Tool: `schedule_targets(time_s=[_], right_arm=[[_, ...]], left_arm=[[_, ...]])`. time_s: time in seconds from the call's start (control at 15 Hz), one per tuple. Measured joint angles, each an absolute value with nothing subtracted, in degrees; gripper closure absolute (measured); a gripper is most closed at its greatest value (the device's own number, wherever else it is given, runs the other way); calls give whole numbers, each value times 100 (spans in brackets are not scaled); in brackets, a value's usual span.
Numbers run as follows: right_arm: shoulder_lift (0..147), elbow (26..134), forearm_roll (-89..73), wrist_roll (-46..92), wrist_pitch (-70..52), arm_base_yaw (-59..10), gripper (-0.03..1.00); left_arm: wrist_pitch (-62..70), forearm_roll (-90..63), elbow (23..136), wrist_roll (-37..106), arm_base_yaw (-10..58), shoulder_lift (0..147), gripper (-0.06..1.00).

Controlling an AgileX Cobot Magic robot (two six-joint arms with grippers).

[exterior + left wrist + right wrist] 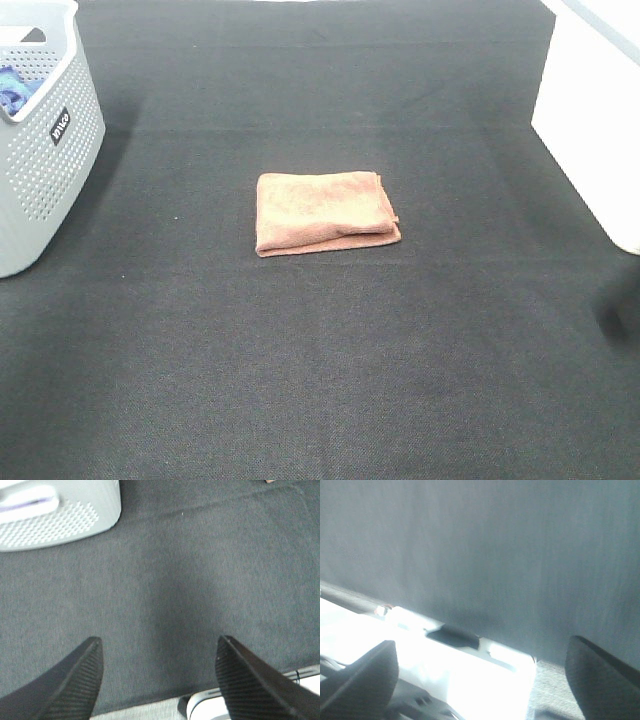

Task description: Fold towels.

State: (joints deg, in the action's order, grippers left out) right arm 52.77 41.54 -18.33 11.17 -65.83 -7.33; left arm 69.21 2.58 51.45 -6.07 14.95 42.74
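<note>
A reddish-brown towel (pixel 325 212) lies folded into a small rectangle on the dark mat, near the middle of the exterior high view; its layered edges show on the right side. No tag shows. Part of my right gripper appears at the right edge of the exterior high view. In the left wrist view my left gripper (pixel 159 646) is open and empty above bare mat, and a sliver of the towel (pixel 270 481) shows at the frame edge. In the right wrist view my right gripper (pixel 482 655) is open and empty over the mat's edge.
A grey perforated laundry basket (pixel 45 150) stands at the left and holds something blue (pixel 15 90); it also shows in the left wrist view (pixel 60 515). A white box (pixel 595 120) stands at the right. The dark blurred shape (pixel 625 310) of my right gripper sits at the right edge.
</note>
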Motion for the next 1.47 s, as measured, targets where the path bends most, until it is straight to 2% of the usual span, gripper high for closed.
schedule_targets(time_s=[0.13, 0.2, 0.33, 0.6, 0.73, 1.47], right_arm=[[4458, 3575, -1782, 1117, -6589, -733, 12], [4458, 3575, -1782, 1117, -6589, -733, 12], [3392, 3168, -1558, 1140, -6595, -733, 12], [2154, 3054, -1140, 1140, -6366, -733, 12], [2034, 2934, -1037, 1140, -6228, -733, 12], [2034, 2934, -1037, 1140, -6154, -733, 12]], left_arm=[[6921, 258, 4440, -619, 1495, 3088, 32], [6921, 258, 4440, -619, 1495, 3088, 32], [6910, 258, 4028, -619, 1495, 2309, 32], [6411, 218, 3203, -223, 1495, 1536, 32], [6176, 126, 2893, -97, 1495, 1518, 32], [6073, -57, 2871, 103, 1495, 1518, 32]])
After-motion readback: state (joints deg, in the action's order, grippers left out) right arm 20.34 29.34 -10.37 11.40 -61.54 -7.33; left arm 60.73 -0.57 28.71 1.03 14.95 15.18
